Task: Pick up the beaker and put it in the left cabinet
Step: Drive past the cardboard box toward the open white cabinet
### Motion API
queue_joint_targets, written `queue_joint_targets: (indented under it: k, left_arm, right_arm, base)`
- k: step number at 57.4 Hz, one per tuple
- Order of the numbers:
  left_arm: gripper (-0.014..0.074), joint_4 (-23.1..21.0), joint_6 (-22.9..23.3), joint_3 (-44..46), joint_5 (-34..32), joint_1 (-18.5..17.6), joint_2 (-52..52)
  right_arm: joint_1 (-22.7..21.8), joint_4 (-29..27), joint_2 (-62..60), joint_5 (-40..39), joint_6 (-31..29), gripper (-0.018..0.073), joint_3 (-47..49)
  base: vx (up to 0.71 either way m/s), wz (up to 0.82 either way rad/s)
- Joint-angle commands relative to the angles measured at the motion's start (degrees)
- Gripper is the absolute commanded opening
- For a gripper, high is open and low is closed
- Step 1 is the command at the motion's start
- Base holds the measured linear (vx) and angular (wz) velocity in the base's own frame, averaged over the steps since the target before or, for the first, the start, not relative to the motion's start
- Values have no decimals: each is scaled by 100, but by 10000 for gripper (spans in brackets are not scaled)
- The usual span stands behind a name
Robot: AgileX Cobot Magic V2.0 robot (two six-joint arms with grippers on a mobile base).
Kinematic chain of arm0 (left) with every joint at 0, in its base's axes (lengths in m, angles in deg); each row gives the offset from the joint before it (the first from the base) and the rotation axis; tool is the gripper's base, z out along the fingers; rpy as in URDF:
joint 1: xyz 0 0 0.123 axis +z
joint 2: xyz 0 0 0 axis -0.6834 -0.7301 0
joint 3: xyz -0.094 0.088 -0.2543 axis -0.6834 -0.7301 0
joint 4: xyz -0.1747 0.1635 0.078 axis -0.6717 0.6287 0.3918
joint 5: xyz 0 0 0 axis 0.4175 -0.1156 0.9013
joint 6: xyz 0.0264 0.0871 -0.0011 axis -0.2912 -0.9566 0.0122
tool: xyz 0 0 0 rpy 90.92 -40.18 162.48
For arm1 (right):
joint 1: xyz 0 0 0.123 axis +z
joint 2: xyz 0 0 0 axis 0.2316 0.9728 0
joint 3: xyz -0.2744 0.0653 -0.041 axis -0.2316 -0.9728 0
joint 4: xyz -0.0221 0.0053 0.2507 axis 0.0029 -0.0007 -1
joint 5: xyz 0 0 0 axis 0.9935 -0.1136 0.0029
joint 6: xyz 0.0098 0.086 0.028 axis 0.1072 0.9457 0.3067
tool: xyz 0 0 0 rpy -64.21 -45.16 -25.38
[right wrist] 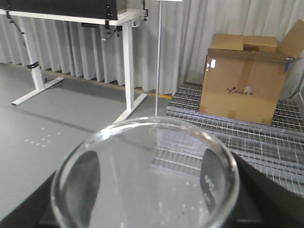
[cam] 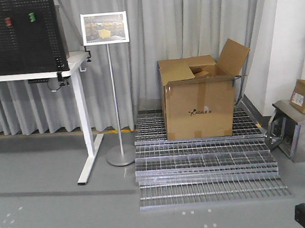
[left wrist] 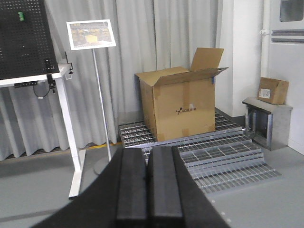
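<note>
The right gripper (right wrist: 149, 209) is clamped on the small clear cylindrical glass beaker (right wrist: 147, 166), 2 dark fingers (right wrist: 266, 190) flanking its wall beneath the open rim, above the grey floor (right wrist: 71, 109); light, rigid, slick and breakable, it wants gentle mid-wall pressure, while the left gripper (left wrist: 147, 154) is pressed together, empty.

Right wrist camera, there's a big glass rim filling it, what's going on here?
The right end effector holds the beaker in the air, its rim close under that camera. The left end effector is shut and empty. Ahead stand a cardboard box on metal grating, a sign stand and a white desk. The beaker is still held, so it is not yet placed.
</note>
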Motion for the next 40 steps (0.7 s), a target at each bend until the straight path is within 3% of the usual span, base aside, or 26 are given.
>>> queue_joint_targets:
  k: [1, 22, 40]
  left_arm:
    - [1, -47, 19, -94, -477, -32, 104]
    - [1, -47, 19, -94, -477, -32, 104]
    - [1, -47, 19, -94, -477, -32, 104]
  right_arm:
    - [-10, 87, -14, -379, -4, -4, 175]
    - [-10, 87, -14, -379, -4, -4, 175]
    - [-10, 87, -14, -379, -4, -4, 175]
  base:
    - [68, -8]
    - [67, -19]
    - [61, -51]
